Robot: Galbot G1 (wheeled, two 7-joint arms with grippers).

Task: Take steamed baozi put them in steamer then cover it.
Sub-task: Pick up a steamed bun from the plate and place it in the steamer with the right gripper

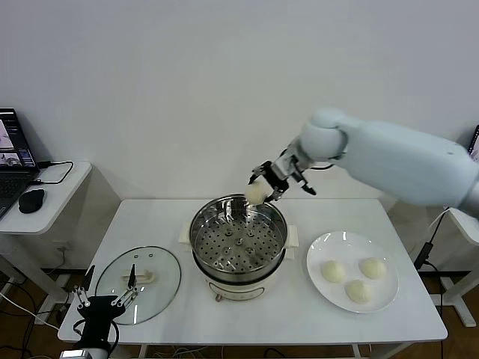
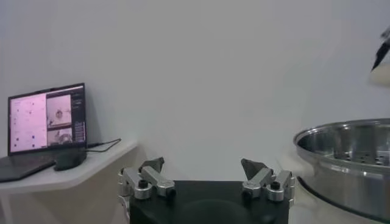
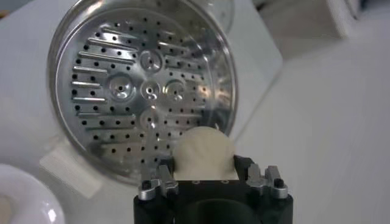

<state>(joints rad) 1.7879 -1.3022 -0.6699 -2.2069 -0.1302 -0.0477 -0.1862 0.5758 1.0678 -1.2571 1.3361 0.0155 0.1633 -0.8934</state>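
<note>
My right gripper (image 1: 263, 187) is shut on one cream-white baozi (image 1: 256, 193), holding it in the air just above the far rim of the steamer (image 1: 238, 241). In the right wrist view the same baozi (image 3: 203, 152) sits between my fingers over the rim of the perforated steel tray (image 3: 140, 91), which has nothing on it. Three more baozi (image 1: 358, 277) lie on the white plate (image 1: 320, 247) at the right. The glass cover (image 1: 139, 283) with its cream handle lies flat on the table, left of the steamer. My left gripper (image 1: 105, 301) stands open at the table's front left edge, beside the cover.
A side table at the far left carries a laptop (image 1: 13, 161) and a black mouse (image 1: 31, 200). The steamer's steel wall (image 2: 347, 152) shows at one edge of the left wrist view. Bare white tabletop (image 1: 269, 321) lies in front of the steamer.
</note>
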